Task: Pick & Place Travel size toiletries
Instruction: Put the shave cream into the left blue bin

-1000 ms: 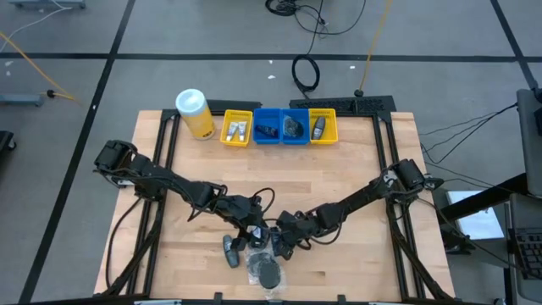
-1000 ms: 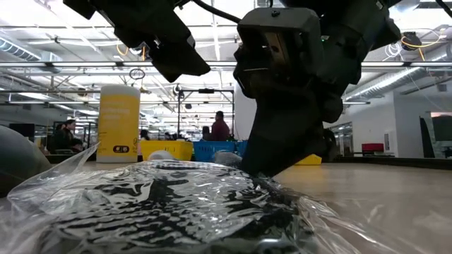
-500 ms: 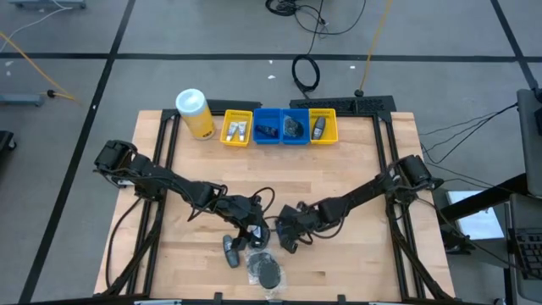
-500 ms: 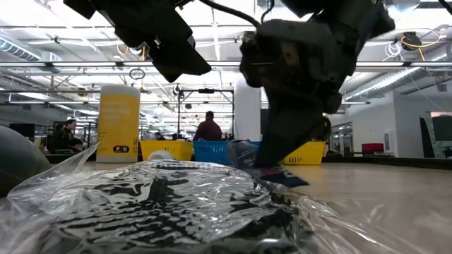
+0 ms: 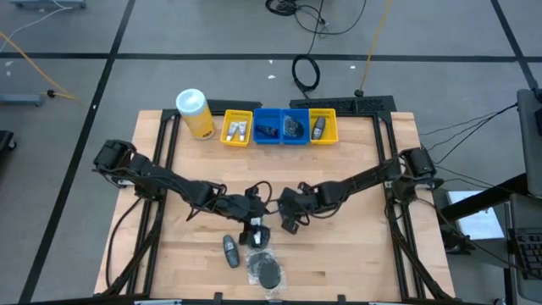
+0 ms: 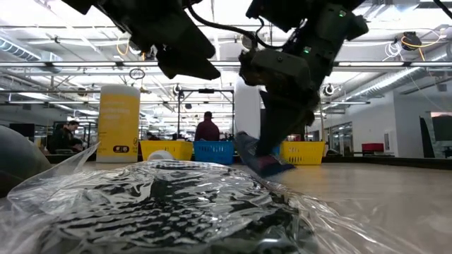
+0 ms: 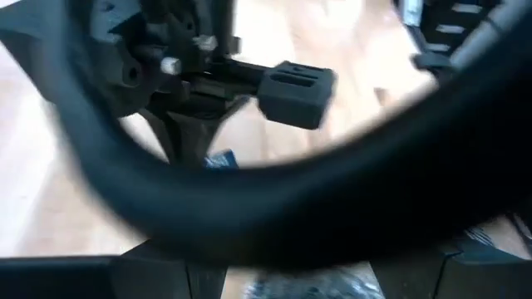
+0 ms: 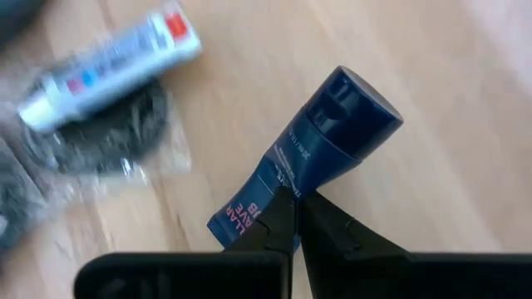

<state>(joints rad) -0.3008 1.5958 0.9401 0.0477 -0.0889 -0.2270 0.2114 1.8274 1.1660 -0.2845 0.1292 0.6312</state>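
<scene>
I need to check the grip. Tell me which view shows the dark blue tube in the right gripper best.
The right wrist view: the dark blue tube fills it, its flat end pinched in the shut right gripper. The low view shows it hanging tilted. In the high view the arm hides it; the left wrist view is blocked.

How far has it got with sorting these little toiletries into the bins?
Done: the yellow and blue bins already hold several small items. In hand: the right gripper is shut on a dark blue capped tube, lifted off the wood. Left: a grey oval bottle, bagged black items and a white tube.
</scene>
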